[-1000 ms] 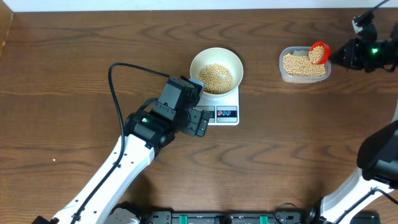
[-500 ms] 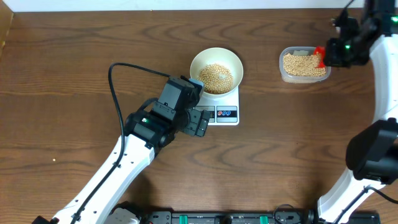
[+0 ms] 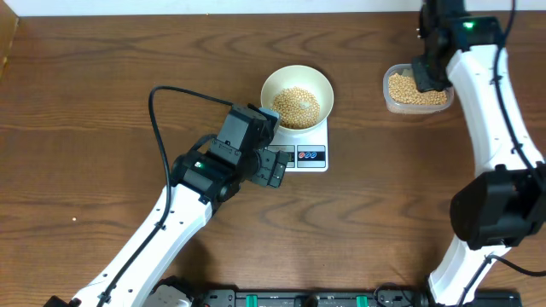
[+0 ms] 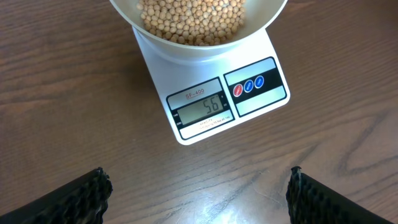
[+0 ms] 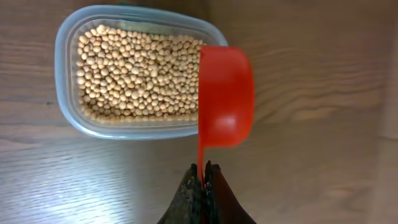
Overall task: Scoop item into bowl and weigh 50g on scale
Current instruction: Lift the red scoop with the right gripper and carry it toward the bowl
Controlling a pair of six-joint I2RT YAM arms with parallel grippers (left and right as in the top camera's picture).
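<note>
At the brown wooden table (image 3: pixel 94 77): two arms, four things.
One round white bowl (image 3: pixel 268 82) of small tan-yellow beans (image 3: pixel 296 107) sits on one white rectangular digital scale (image 3: pixel 312 157) reading 56. The left gripper (image 4: pixel 199 190) hangs before it, jaws wide and empty. The right gripper (image 5: pixel 202 180) is clamped on one red plastic scoop (image 5: pixel 225 93) at the edge of one clear plastic container (image 5: pixel 65 93) of beans.

White bowl (image 3: pixel 296 89) of tan beans (image 3: pixel 296 107) upright on the white scale (image 4: pixel 227 99), display reading 56
</note>
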